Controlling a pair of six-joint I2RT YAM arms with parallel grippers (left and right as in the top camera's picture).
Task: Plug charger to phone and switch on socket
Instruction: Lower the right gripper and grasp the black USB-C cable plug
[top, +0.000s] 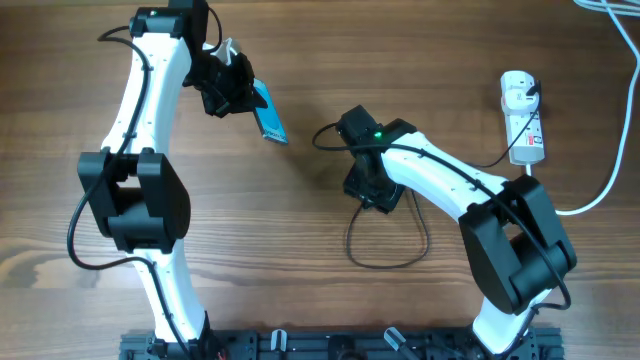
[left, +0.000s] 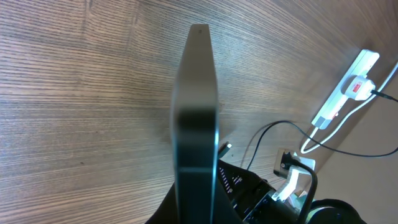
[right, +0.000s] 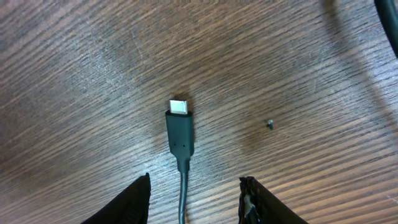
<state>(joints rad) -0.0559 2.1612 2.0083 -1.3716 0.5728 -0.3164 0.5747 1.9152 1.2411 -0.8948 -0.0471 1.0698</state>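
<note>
Nearest on the desk, the charger lies as a loose loop of thin black cable that runs up under the right arm. Just beyond the loop, the right gripper hangs low over the wood, open and empty. Its two fingers sit either side of the cable, just behind the connector, which lies flat with its metal tip pointing away.

Farther off and to the left, the left gripper is closed on the phone and holds it clear of the desk. Its wrist camera sees the phone edge-on, so I cannot tell where the port sits. At the far right lies the socket, close beside the right arm's elbow, with its thick white cord trailing off.

The risks from here:
- **Missed grasp:** The connector is small and flat. If the gripper closes on the cable instead of the connector body, the tip would droop or twist and likely miss the port.
- **Closing too low:** The fingers could scrape the wood and skid the connector aside.
- **Snagged loop:** Once lifted, the loop may catch on the right arm and tug the plug off line.
- **Phone pivoting:** The phone is held in a narrow pinch and could turn when the connector pushes against it.
</note>
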